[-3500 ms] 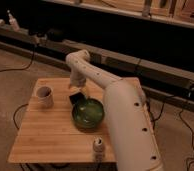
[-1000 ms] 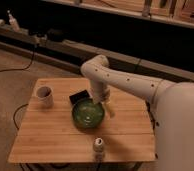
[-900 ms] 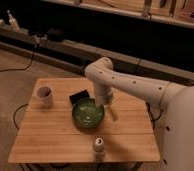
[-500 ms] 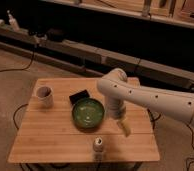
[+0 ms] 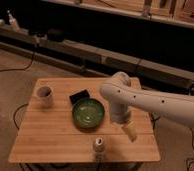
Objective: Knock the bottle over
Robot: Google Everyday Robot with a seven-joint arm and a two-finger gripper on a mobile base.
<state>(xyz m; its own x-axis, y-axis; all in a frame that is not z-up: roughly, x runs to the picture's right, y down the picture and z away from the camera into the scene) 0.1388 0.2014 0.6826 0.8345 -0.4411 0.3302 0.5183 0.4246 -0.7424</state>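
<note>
The bottle [image 5: 98,146] is small, slim and whitish with a darker neck. It stands upright near the front edge of the wooden table [image 5: 50,135]. My gripper [image 5: 129,132] hangs from the white arm [image 5: 155,102], which reaches in from the right. The gripper is well above the table, to the right of the bottle and slightly behind it, with a gap between them.
A green bowl [image 5: 88,113] sits mid-table just behind the bottle. A small black object [image 5: 80,96] lies behind the bowl. A white mug [image 5: 44,95] stands at the left. A distant white spray bottle [image 5: 10,17] is at far top left. Cables run on the floor.
The arm has swung from over the bowl to the right and front. The gripper has risen and moved toward the table's front, right of the bottle. The bottle has not moved.
</note>
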